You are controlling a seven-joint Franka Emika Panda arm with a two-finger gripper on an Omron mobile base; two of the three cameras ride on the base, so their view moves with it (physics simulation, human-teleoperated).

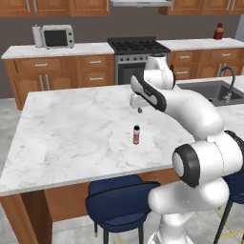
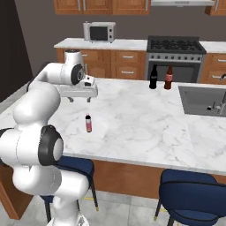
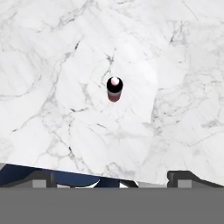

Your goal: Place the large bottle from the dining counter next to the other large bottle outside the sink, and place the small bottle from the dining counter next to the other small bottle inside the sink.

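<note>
The small bottle (image 1: 136, 135) (image 2: 88, 123), pink-red with a dark cap, stands upright on the marbled dining counter (image 1: 71, 133) (image 2: 141, 128). My gripper (image 1: 139, 109) (image 2: 79, 99) hangs open a short way above it, pointing down, with nothing between its fingers. Looking straight down in the hand view, the bottle's cap (image 3: 114, 89) sits near the middle, well ahead of the two spread fingertips (image 3: 41, 178). Further along the counter the black large bottle (image 2: 153, 77) stands beside the other large bottle (image 2: 168, 78), dark red-brown, just left of the sink (image 2: 198, 103) (image 1: 209, 90).
Dark blue stools (image 1: 119, 200) (image 2: 194, 194) stand at the counter's near edge. A curved tap (image 1: 228, 83) rises at the sink. Behind are a stove (image 1: 138, 46), a microwave (image 1: 57, 36) and a red container (image 1: 218, 31) on the back counter.
</note>
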